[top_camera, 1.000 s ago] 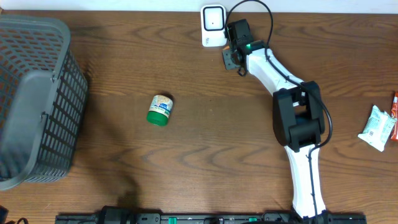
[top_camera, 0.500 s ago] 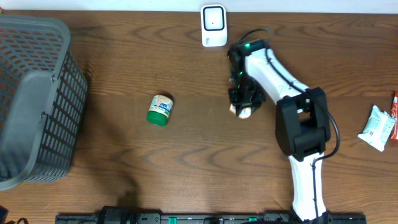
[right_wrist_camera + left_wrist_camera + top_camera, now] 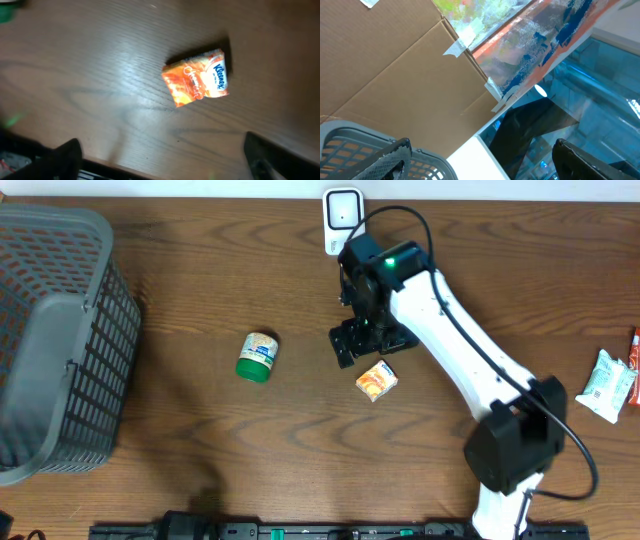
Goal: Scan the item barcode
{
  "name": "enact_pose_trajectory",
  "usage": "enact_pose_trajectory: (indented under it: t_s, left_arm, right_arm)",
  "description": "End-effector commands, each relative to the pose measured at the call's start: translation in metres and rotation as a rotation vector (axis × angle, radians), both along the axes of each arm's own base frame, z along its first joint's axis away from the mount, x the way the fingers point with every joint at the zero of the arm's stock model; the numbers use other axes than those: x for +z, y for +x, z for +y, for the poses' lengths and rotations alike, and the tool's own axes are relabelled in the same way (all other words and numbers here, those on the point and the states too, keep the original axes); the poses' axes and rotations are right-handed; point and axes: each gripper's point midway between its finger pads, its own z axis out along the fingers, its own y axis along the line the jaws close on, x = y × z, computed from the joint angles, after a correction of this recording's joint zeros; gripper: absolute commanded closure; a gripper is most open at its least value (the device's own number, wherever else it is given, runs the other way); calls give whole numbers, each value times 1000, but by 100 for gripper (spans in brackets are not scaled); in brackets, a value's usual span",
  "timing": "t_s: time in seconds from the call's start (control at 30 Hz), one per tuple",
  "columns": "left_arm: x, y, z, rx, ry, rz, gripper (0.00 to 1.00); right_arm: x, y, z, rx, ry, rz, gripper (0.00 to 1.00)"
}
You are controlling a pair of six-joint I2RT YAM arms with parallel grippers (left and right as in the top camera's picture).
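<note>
The item is a small orange tissue pack [image 3: 377, 380], lying flat and free on the wooden table. In the right wrist view the tissue pack [image 3: 197, 77] rests well ahead of the fingers. My right gripper [image 3: 368, 340] hovers just above and left of the pack, open with nothing between its fingers; in its own view the right gripper [image 3: 165, 162] shows both tips spread wide. The white barcode scanner [image 3: 343, 221] stands at the table's far edge. My left gripper [image 3: 485, 167] is open and empty, facing a cardboard box, and is outside the overhead view.
A green-lidded jar [image 3: 258, 356] lies left of centre. A grey mesh basket [image 3: 55, 340] fills the left side, and the basket rim [image 3: 380, 150] shows in the left wrist view. A white packet [image 3: 605, 385] and a red item [image 3: 635, 348] sit at the right edge.
My right gripper came away from the scanner toward the table's middle with the orange pack, then opened. The pack now lies loose on the table.
</note>
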Motion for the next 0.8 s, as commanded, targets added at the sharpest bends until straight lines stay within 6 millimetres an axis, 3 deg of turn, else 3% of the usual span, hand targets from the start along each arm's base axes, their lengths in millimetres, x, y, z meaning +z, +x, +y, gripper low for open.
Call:
enact_pose_trajectory:
  t_s: [0.0,0.03,0.1,0.13,0.23,0.37,0.53,0.77]
  left_arm:
    - [0,2,-1,-2,4,-2,10]
    - [0,2,-1,-2,4,-4,10]
    - [0,2,-1,-2,4,-5,10]
    - [0,2,-1,-2,4,-5,10]
    - [0,2,-1,-2,4,-6,10]
    - [1,1,-1,-2,3,-14,10]
    - [2,0,-1,-2,2,-21,10]
    - [3,-1,-1,-2,2,-25,10]
  right_arm:
    - [8,-8,7,136,16,-28,38]
    - [8,-8,9,168,19,-31,59]
    - [6,-8,10,114,14,-22,91]
    - [4,-6,11,55,10,-18,99]
    - [-9,6,18,-18,22,-49,99]
    - [-43,34,20,-48,1,-164,99]
    - [-79,32,15,-80,-14,-126,99]
    - [-109,26,11,-77,-48,-75,99]
